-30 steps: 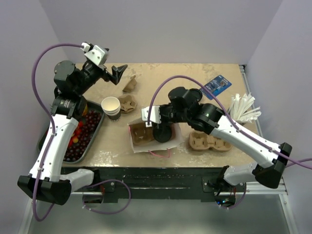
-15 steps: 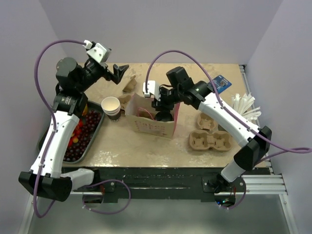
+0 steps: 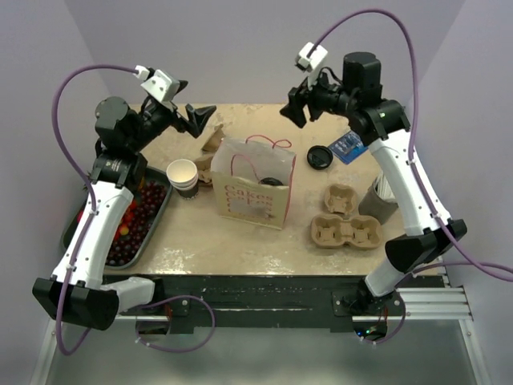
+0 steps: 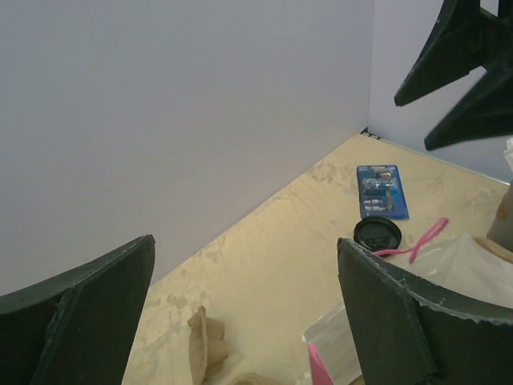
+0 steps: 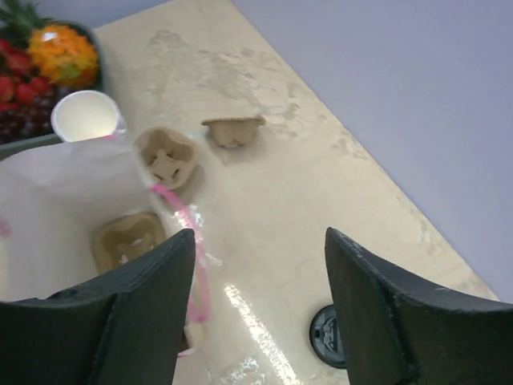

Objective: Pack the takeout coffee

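Three lavender walls (image 3: 240, 48), beige tabletop (image 3: 240, 241), takeout coffee (image 3: 271, 181) inside white bag (image 3: 248, 204)

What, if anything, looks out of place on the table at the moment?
Two small things: a loose black lid lies alone on the table right of the paper bag, on no cup, and a torn-looking scrap of pulp carrier sits by the back edge. The bag stands upright and nothing looks spilled.

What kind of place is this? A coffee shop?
Probably a robot test bench dressed as one: white robot arms bolted to a beige table, plain lilac walls, a pink-handled white paper bag, brown pulp cup carriers.
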